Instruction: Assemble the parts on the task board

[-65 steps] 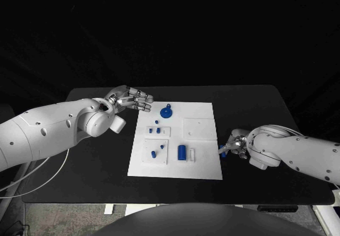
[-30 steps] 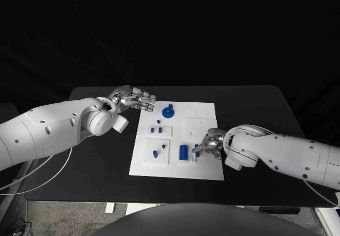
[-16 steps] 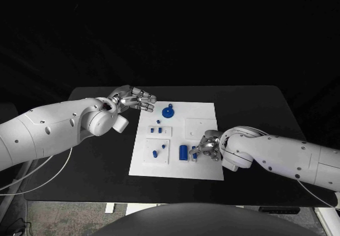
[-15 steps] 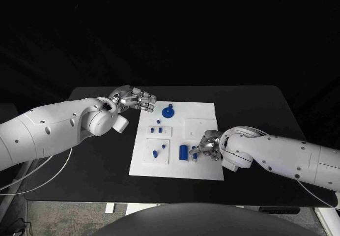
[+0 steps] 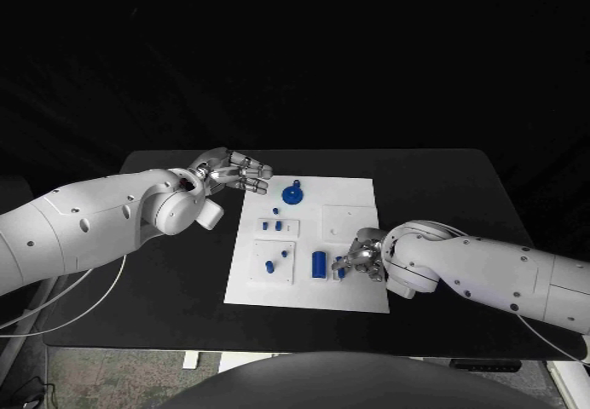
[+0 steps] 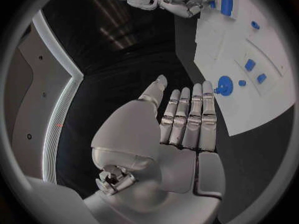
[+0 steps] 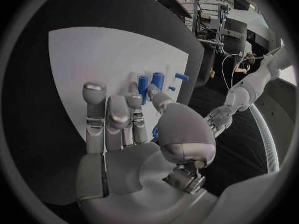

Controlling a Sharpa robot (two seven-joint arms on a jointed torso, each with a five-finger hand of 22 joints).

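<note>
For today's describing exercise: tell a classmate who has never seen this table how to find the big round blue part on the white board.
Start at the white task board in the middle of the black table. Go to its far edge, near the left hand, which hovers open beside that corner. The round blue part lies there: a flat disc with a small knob on its far side, far wider than the small pegs and the cylinder lying on its side nearer the robot.

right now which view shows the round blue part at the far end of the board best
The left wrist view: the round blue part sits large and unblocked just past the left hand. The head view shows it small but clear on the task board. In the right wrist view I cannot make it out.
</note>
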